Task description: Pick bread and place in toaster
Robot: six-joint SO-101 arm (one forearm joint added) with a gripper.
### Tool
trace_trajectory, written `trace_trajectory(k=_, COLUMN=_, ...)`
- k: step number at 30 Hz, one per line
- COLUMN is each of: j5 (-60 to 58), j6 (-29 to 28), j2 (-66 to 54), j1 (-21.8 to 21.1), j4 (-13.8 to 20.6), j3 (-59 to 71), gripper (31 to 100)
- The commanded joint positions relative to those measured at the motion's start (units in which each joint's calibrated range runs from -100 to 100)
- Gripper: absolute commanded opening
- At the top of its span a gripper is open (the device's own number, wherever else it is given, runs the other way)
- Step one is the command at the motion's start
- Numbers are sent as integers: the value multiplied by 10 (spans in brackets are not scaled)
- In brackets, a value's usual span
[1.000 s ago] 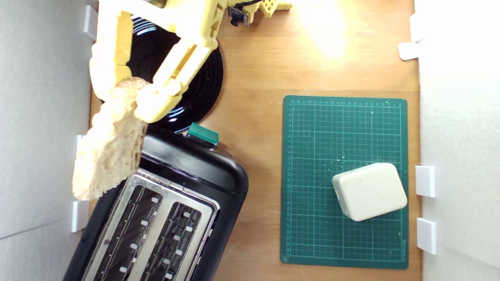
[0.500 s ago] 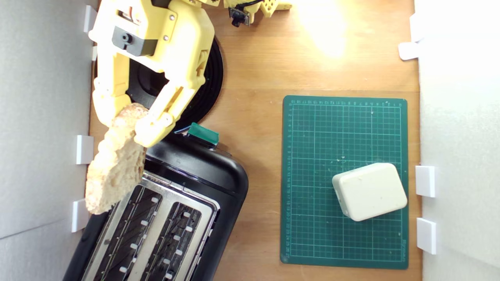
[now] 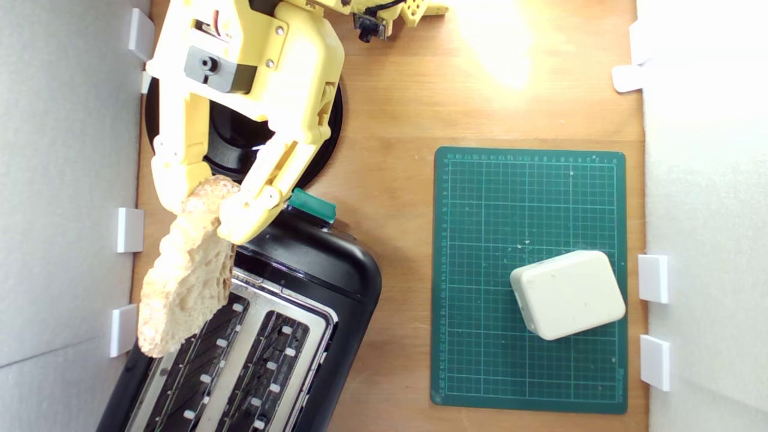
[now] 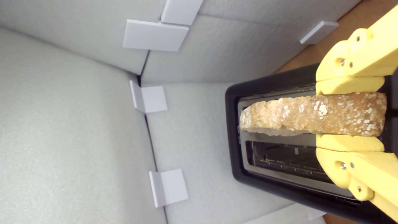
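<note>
Because everything turns on how the slice lines up with a slot, the large black two-slot toaster with its silver metal top plate [image 3: 240,354] is taken first: it is seen standing askew on the wooden table [image 3: 390,108] at the exterior view's lower left, its two slots running diagonally, with its green lever [image 3: 312,205] at the end nearest the arm. A round glossy black plate [image 3: 327,129] is seen beyond that end, largely covered by the arm. The yellow plastic hand [image 3: 201,204] is clamped on the crust end of the wedge-shaped slice of rustic bread with pale holey crumb [image 3: 186,282], one finger pressed to each broad face. The slice is held in the air above the toaster's edge at the exterior view's left, its long axis stretching away from the hand roughly along the slot direction. In the wrist view the tan crust [image 4: 311,115] is seen lying parallel to the slots, over the one farther from the open slot visible beside it. A descent appears to be what remains, though exact registration with the slot cannot be judged.
</note>
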Motion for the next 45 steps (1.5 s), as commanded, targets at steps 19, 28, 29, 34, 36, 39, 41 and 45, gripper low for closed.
trace_trajectory(k=19, j5=-28, j6=8, j2=20, j1=1, j4=4, j3=-30, gripper=521)
trace_trajectory(k=28, j5=-28, j6=8, j2=25, j1=2, j4=7, j3=-29, gripper=521)
trace_trajectory(k=29, j5=-28, j6=8, j2=30, j1=2, j4=7, j3=-30, gripper=521)
trace_trajectory(k=34, j5=-28, j6=8, j2=44, j1=4, j4=8, j3=-31, gripper=521)
trace_trajectory(k=36, j5=-28, j6=8, j2=46, j1=14, j4=8, j3=-31, gripper=521)
trace_trajectory(k=39, j5=-29, j6=8, j2=47, j1=16, j4=8, j3=-31, gripper=521)
trace_trajectory(k=41, j5=-29, j6=8, j2=47, j1=18, j4=8, j3=-31, gripper=521)
trace_trajectory(k=45, j5=-60, j6=8, j2=64, j1=19, j4=8, j3=-31, gripper=521)
